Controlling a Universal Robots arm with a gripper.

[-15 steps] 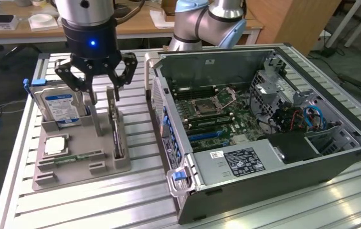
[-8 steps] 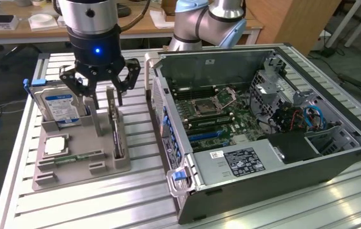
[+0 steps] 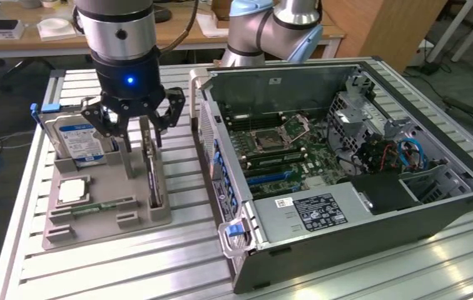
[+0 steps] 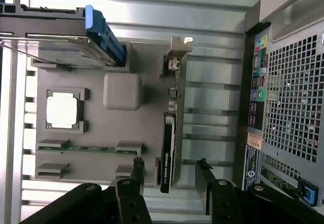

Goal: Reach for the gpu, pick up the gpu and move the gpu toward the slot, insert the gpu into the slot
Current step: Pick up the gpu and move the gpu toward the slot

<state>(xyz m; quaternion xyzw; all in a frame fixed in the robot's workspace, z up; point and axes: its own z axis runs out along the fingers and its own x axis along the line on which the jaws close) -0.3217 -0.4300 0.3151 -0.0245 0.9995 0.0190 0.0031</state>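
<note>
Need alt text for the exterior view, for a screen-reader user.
An open black robot gripper hangs over the gpu, a thin dark card standing on edge in a grey plastic tray, beside a blue-labelled silver hard drive. On the exterior view's right, an open dark computer case lies on the slatted aluminium table.

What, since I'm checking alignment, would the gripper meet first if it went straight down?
Probably the gpu, standing on edge in the grey tray, right under the open gripper; how far is unclear.
</note>
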